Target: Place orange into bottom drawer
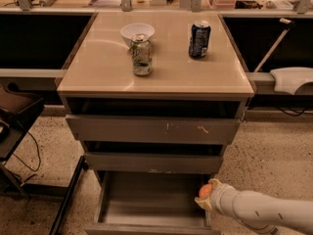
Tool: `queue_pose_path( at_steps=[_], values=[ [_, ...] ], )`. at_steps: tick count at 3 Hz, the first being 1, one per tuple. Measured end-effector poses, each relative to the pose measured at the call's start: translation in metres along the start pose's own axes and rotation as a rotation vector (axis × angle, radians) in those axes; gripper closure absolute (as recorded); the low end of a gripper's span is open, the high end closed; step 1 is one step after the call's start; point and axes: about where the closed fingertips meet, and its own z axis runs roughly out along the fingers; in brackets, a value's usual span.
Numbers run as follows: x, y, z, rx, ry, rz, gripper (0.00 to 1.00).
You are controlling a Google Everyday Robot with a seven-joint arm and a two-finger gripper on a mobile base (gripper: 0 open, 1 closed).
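The orange (205, 190) is a small bright-orange fruit held in my gripper (205, 198) at the end of my white arm, which reaches in from the lower right. The gripper is shut on it and holds it over the right side of the bottom drawer (146, 202). That drawer is pulled out, a wide shallow grey tray with nothing else visible inside. The two scuffed drawers above it, top (151, 129) and middle (151, 161), stick out slightly.
On the cabinet top (98, 80) stand a white bowl (137, 32), a green-and-silver can (141, 55) and a blue can (199, 39). A black cart frame (19, 131) stands at the left. A white object (292, 79) lies at the right.
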Motion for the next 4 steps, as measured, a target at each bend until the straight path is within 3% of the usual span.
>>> queue_pose_path(
  at_steps=[1,2,3,4],
  values=[
    [0.027,0.004,0.029,-0.042,0.018,0.004,1.00],
    [0.073,0.003,0.091,-0.135,0.075,0.031,1.00],
    [0.120,0.020,0.151,-0.250,0.149,0.084,1.00],
    [0.134,0.031,0.167,-0.275,0.158,0.104,1.00]
  ],
)
